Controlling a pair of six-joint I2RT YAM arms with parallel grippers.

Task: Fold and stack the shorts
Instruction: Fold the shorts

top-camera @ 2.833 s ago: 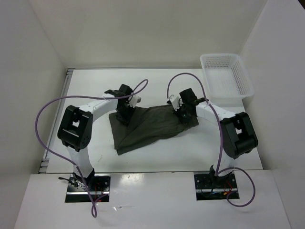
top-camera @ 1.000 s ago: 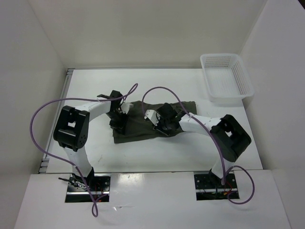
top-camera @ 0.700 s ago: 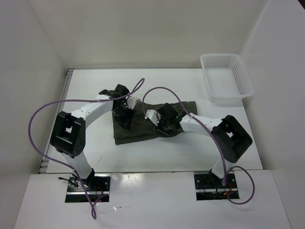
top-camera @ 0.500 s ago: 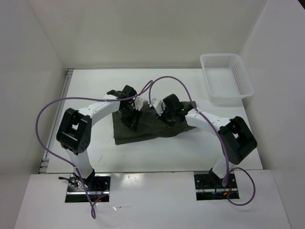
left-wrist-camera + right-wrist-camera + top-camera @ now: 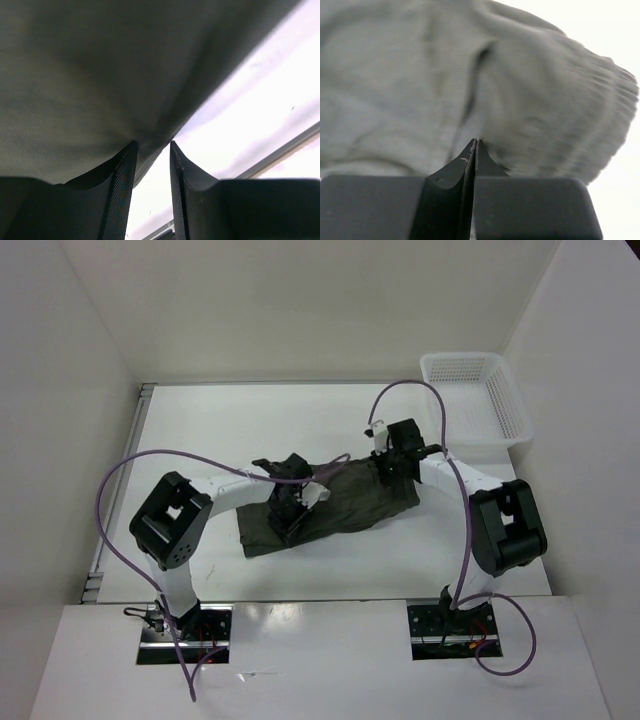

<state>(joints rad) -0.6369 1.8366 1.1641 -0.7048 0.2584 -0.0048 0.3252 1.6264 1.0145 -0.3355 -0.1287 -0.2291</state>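
Olive cloth now reads as one narrow band. The shorts (image 5: 350,502) lie near the centre of the tabletop (image 5: 200,430), long axis running 8 to 2 o'clock. They are well apart from the basket (image 5: 431,390) in the 2 o'clock corner.

Change noted:
- A few seconds back the shorts were spread about as wide, with a loose flap toward 7 o'clock. That flap still lies there and the outline is much the same.
- Over the last second the right fingers (image 5: 474,155) travelled from mid-cloth out to its 2 o'clock corner.
- The left arm has reached further in from the 9 o'clock edge.

Left fingers (image 5: 285,520): over the 8 o'clock half of the shorts. Our wrist view shows them part-spread, with a ridge of cloth meeting the tips and bare tabletop showing through the gap. We cannot tell whether that ridge is nipped or only touched.

Right fingers: pressed together, nothing seen between them. The ribbed edge (image 5: 580,120) of the shorts sits just beyond the tips.

Our reading: the first fold looks done, and the right arm's sweep looks like a smoothing pass. A cross fold, 8 o'clock end over toward 2, seems the likely next step. Stacking is not yet done. We see a risk that soft cloth dragged by the left fingers slides and undoes the fold.
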